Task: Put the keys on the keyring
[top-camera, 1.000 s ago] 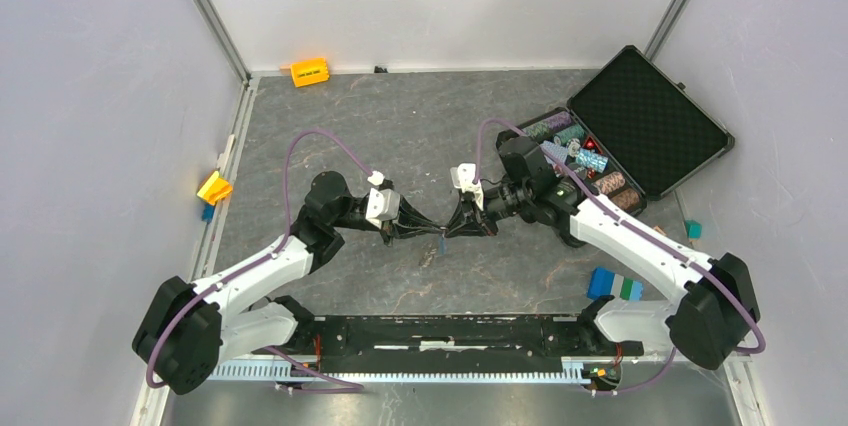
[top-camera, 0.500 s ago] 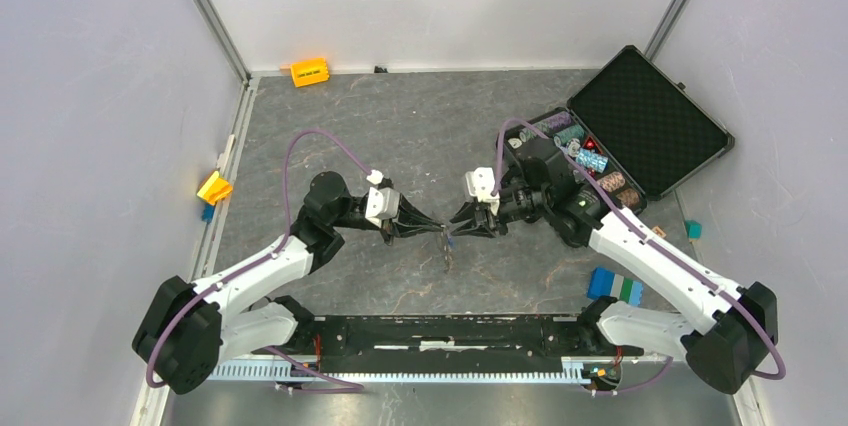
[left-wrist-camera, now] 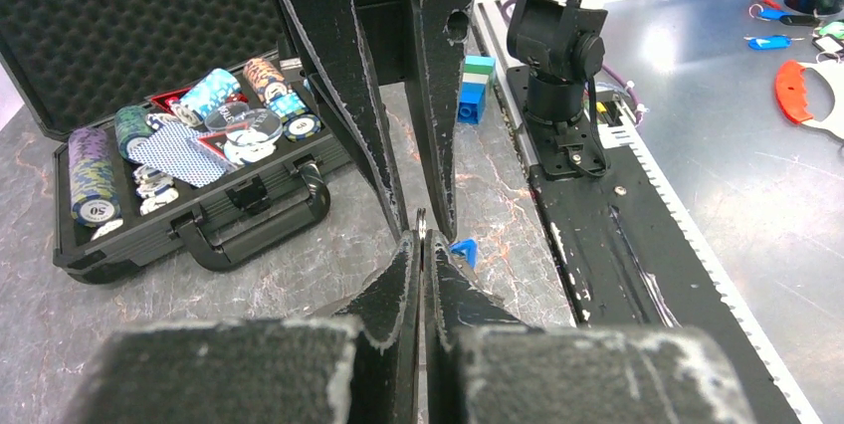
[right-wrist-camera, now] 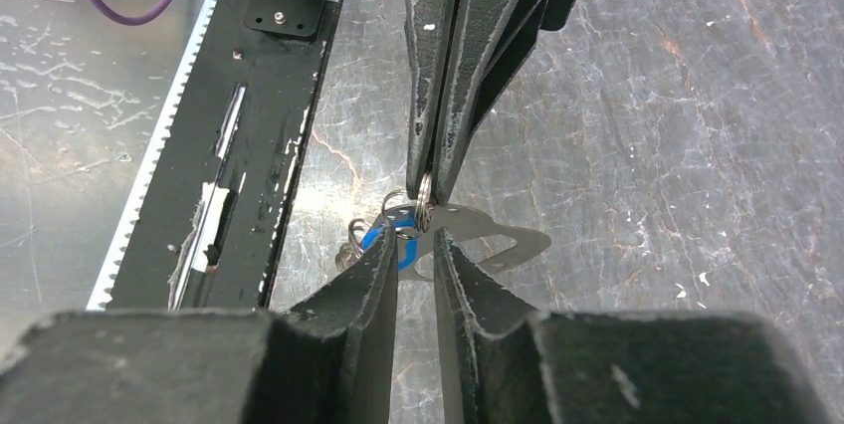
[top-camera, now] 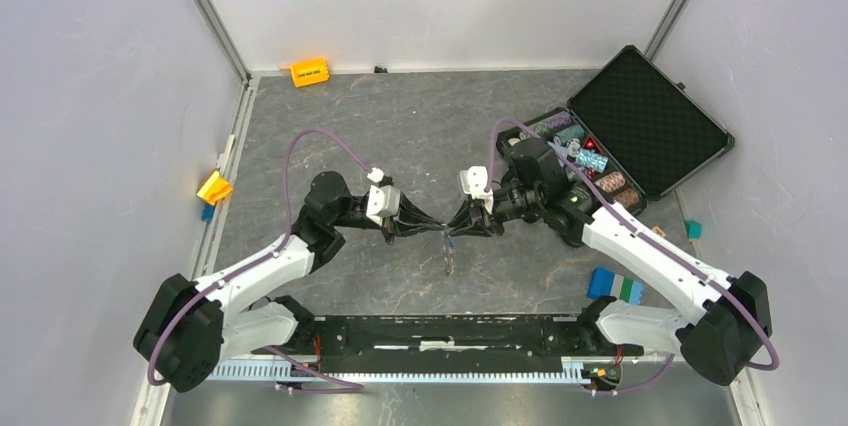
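Steel keyring (right-wrist-camera: 425,190) between closed left fingers (right-wrist-camera: 428,66), just off right fingers (right-wrist-camera: 368,285).

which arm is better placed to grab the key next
Right, I'd judge. The left jaws are shut on the keyring and have to keep it steady. The right jaws stand slightly apart, right by the key, so they are free to close on it.
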